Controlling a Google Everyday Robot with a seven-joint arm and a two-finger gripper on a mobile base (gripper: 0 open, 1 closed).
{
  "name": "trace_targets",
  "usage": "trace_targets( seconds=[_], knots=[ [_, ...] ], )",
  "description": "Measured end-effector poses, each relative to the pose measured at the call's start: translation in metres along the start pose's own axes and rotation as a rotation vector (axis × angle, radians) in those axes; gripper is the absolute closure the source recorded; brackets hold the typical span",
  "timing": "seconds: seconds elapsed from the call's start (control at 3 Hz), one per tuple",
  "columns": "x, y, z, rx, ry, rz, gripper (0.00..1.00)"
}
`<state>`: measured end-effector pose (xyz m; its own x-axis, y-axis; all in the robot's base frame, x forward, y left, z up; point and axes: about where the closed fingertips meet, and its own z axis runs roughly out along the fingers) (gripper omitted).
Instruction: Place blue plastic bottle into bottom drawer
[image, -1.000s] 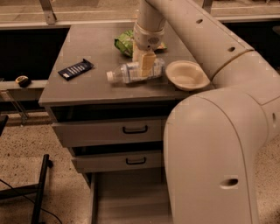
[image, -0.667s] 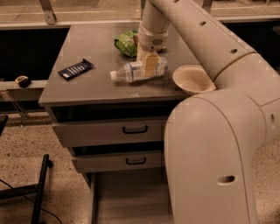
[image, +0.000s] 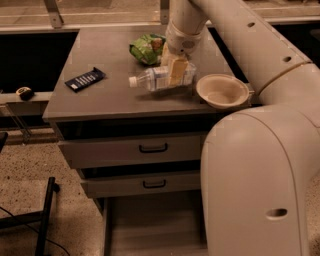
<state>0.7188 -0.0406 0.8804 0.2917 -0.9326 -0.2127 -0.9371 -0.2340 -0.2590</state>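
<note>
Gripper (image: 176, 74) fingers clamped on blue plastic bottle (image: 149, 79), sideways over cabinet top (image: 100, 100), left of bowl (image: 222, 91). Keep grip firm, carry near, lower past upper drawers (image: 150, 148) into open bottom drawer (image: 150, 227).

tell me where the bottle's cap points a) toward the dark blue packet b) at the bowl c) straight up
a: the bottle lies sideways, gripped by the gripper over the cabinet top, its white cap toward the dark blue packet and its base toward the bowl.
</note>
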Motion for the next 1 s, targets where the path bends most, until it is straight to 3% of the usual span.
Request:
trace_targets(
  seconds=[0.67,1.0],
  knots=[
    [-0.052,0.025,-0.098,0.178,-0.221,-0.128,1.00],
    [-0.057,0.056,-0.135,0.254,-0.324,-0.136,1.00]
  ],
)
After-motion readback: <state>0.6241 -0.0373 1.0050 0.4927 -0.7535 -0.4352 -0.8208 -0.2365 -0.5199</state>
